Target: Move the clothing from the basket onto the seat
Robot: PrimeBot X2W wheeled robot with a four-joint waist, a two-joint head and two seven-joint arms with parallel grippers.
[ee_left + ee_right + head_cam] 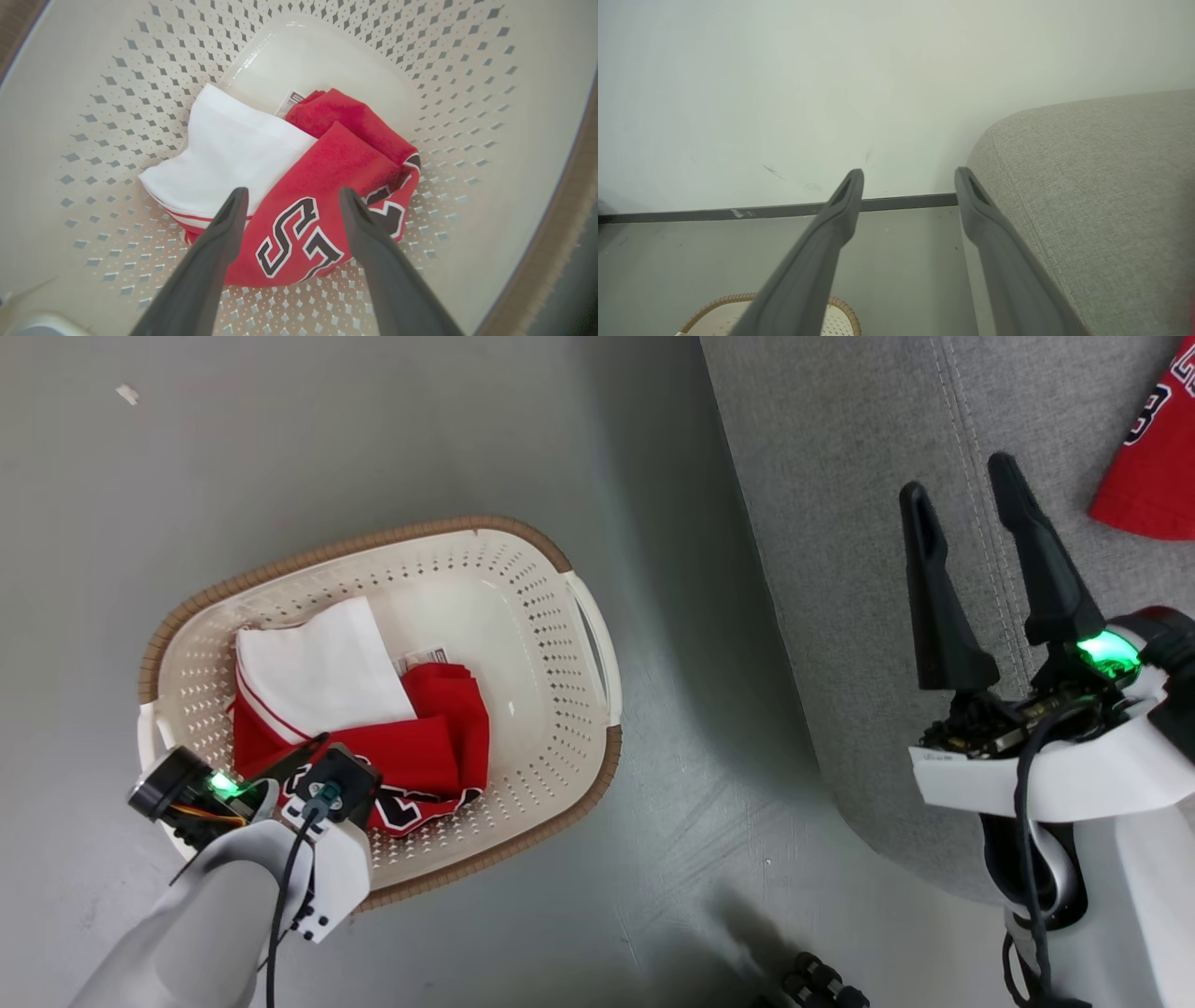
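Folded in cream perforated plastic basket (117, 116), just ahead of wide, empty left gripper (293, 193) jaws: soft red-and-white sports clothing (327, 158). Probably light, limp; pinch thick red fold between tips. Right gripper (908, 175) jaws wide too, beside light-grey fabric seat (1101, 186).

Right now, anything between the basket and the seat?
Nothing: bare grey floor separates the basket and the seat, seen in the head view.

white wrists (1074, 779), black cables (278, 905), green lights (1102, 651) — dark tapered jaws.
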